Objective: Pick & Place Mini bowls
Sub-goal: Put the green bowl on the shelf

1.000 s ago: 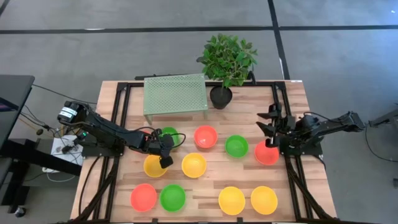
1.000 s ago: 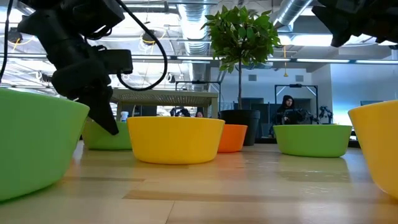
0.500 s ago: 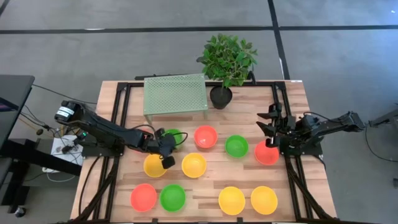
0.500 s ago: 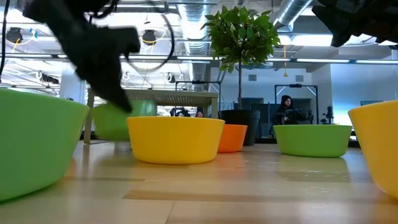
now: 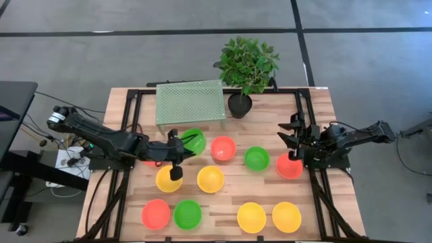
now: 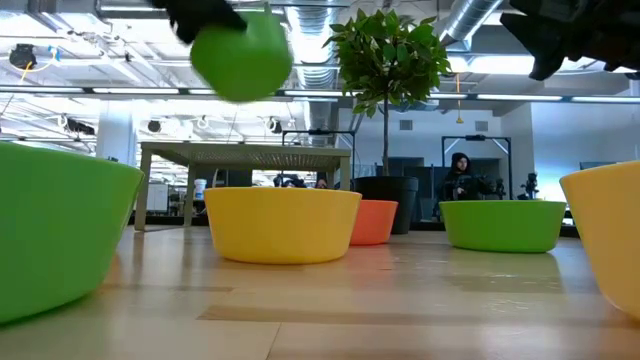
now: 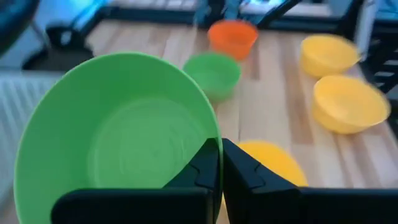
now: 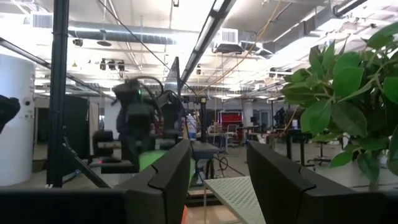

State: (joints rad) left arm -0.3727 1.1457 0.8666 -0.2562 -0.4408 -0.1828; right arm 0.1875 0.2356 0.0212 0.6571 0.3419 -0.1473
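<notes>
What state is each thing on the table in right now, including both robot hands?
Left hand: shut on the rim of the green bowl, raised off the table.
Green bowl: held in the air, tilted.
Right hand: open, empty, waiting above the table's right edge.
Red bowl by the right hand: resting upright on the table.
Other bowls, such as the yellow bowl: upright on the table, empty.
Potted plant: standing upright.

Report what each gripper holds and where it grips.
Left gripper pinches a green mini bowl by its rim, lifted off the table. Right gripper holds nothing.
</notes>
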